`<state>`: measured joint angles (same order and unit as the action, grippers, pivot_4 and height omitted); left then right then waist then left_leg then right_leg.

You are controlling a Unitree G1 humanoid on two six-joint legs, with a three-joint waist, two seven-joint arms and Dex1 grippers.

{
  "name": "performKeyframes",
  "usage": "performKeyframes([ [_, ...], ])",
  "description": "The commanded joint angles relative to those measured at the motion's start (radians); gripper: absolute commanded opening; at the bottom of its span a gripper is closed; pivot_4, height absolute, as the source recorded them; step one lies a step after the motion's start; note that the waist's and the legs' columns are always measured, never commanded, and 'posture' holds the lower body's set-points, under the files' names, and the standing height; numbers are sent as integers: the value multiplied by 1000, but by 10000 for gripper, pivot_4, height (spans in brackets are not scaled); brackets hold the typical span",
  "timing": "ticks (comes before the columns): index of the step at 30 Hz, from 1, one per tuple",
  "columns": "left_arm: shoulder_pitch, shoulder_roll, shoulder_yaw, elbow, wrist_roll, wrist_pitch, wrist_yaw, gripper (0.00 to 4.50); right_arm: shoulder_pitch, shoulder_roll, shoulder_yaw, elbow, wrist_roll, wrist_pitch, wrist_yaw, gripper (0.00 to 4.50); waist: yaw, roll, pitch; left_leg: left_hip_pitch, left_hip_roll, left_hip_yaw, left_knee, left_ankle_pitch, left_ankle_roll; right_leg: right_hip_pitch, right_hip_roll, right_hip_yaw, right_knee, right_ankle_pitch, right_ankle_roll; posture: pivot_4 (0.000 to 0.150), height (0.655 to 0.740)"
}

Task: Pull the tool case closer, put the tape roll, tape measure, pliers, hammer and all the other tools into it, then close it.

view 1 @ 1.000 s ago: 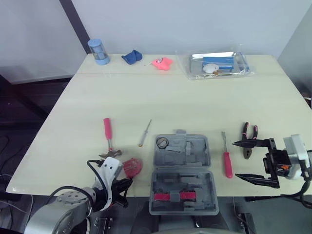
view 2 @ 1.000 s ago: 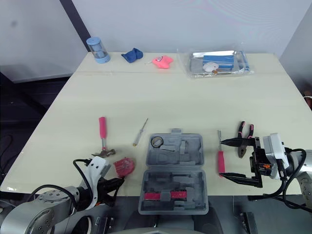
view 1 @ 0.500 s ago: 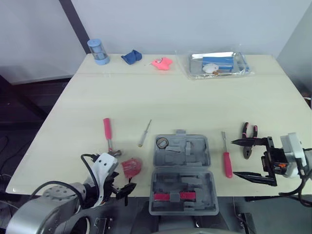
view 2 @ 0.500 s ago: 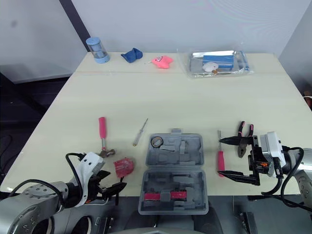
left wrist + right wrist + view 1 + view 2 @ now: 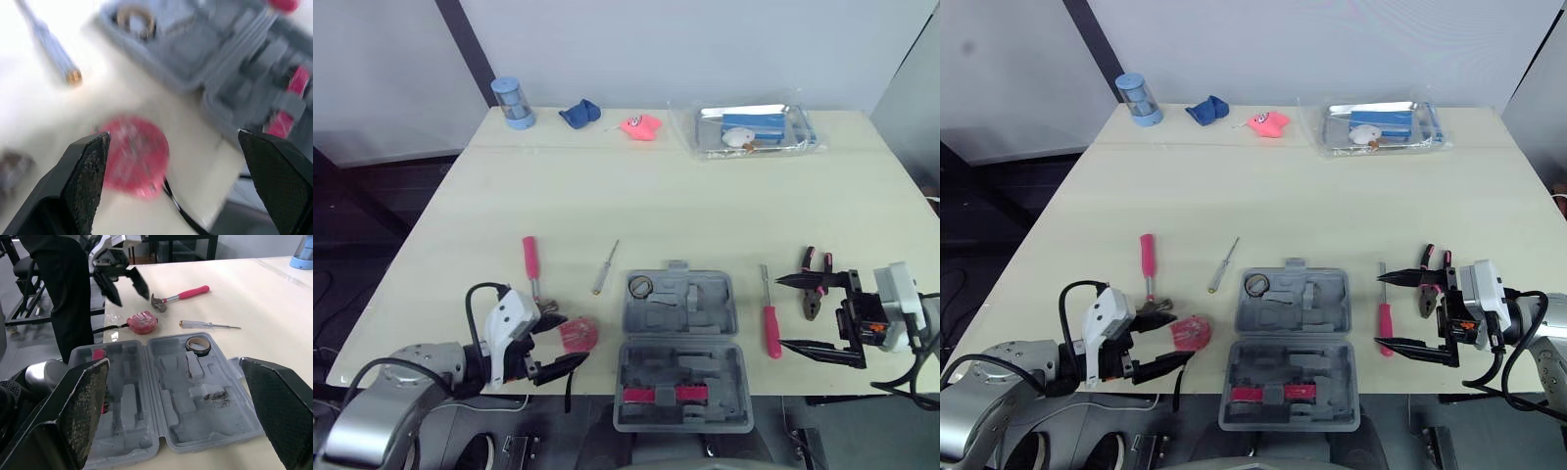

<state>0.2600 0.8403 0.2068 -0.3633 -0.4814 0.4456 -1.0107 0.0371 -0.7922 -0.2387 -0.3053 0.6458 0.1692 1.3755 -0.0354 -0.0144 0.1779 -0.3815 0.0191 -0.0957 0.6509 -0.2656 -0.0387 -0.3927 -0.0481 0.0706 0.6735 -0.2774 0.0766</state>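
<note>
The grey tool case (image 5: 680, 343) lies open at the table's near edge, with the tape roll (image 5: 639, 286) in its far half. The red tape measure (image 5: 578, 335) sits left of the case, and my left gripper (image 5: 573, 339) stands open with its fingers on either side of it; the left wrist view shows the tape measure (image 5: 132, 156) between the fingers. Farther back lie the pink-handled hammer (image 5: 530, 264) and a thin screwdriver (image 5: 604, 266). My right gripper (image 5: 782, 313) is open beside the red screwdriver (image 5: 769, 318), with the pliers (image 5: 816, 284) next to it.
Along the far edge of the table stand a blue cylinder (image 5: 511, 103), a blue cloth (image 5: 578, 115), a pink toy (image 5: 639, 125) and a clear tray (image 5: 754, 130) with small items. The case's near half overhangs the table's front edge.
My left gripper has gone from shut to open and has risen a little to straddle the tape measure. The right gripper has barely moved.
</note>
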Motion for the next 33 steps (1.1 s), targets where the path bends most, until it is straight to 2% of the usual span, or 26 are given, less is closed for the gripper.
performKeyframes([
  [1,-46,-2,-50,117,54,-136,-86,43991,-4,-12,-19,-32,15,-5,-6,45000,0,0,0,0,0,0,0,0,0,0,0,0,0,0,0,1500,7400],
  [10,-143,-55,-132,332,114,-271,-150,43991,7,-18,-32,-48,21,-3,-19,45000,-3,0,0,0,0,0,0,0,0,0,0,0,1,0,0,1500,7400],
  [19,-168,-87,-163,464,166,-389,-175,43991,6,-26,-39,-53,31,-2,-22,45000,-3,0,0,0,0,0,0,0,0,0,0,0,2,0,0,1500,7400],
  [23,-193,-113,-178,602,201,-494,-192,43991,3,-29,-41,-55,40,1,-19,45000,-3,0,0,1,0,0,0,0,0,0,0,0,2,0,0,1500,7400],
  [26,-208,-125,-194,705,228,-585,-212,37054,4,-36,-39,-62,60,9,-7,45000,-3,1,-1,1,0,0,0,0,0,0,0,0,3,0,0,1500,7400],
  [28,-219,-130,-195,760,234,-629,-224,29517,4,-40,-37,-67,68,11,3,45000,-3,2,-1,2,0,0,0,0,0,0,0,0,4,0,0,1500,7400],
  [33,-237,-133,-189,870,234,-732,-271,29460,12,-54,-31,-83,92,23,36,45000,-5,7,-5,2,0,0,0,0,0,0,0,0,4,0,0,1500,7400],
])
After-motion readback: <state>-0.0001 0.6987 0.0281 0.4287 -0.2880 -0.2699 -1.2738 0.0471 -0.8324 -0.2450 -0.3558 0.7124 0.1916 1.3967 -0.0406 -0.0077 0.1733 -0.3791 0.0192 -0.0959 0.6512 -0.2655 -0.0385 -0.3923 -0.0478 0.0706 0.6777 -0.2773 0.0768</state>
